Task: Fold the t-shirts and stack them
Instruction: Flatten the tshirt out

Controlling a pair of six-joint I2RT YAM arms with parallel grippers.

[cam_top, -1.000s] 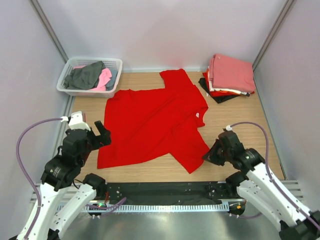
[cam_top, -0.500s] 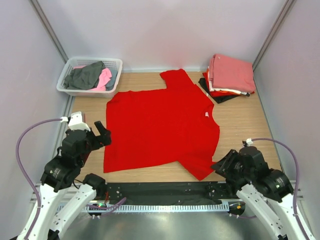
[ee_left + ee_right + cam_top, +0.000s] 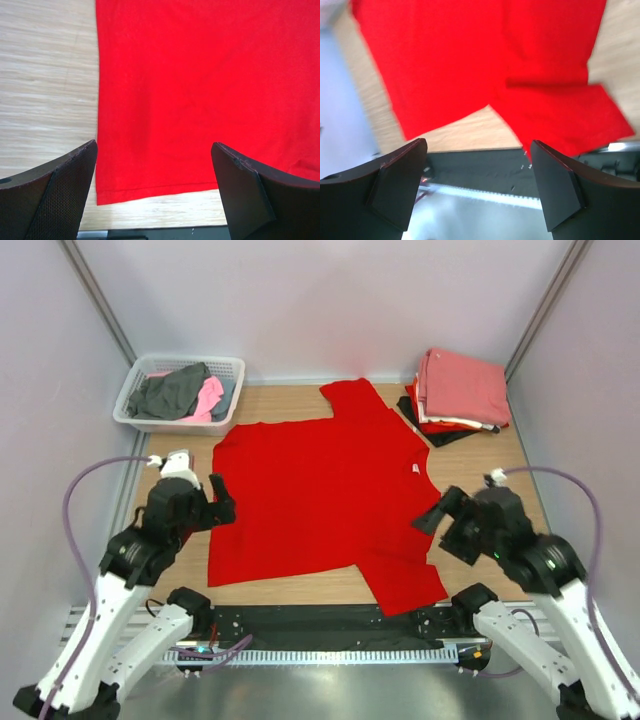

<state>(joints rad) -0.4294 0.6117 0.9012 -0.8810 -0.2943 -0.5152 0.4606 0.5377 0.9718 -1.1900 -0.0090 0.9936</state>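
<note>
The red t-shirt is lying spread flat, yet its near-right sleeve is creasing and looks to be overhanging the table — grabbing there, I am risking a crooked fold. My right gripper is hovering wide open beside that sleeve; my left gripper — also open — is hanging over the shirt's near-left corner.

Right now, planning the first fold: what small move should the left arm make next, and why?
Probably lower the left gripper onto the near hem corner of the red t-shirt and pinch it: it lies spread flat, and the jaws stand open above that corner, holding nothing.
</note>
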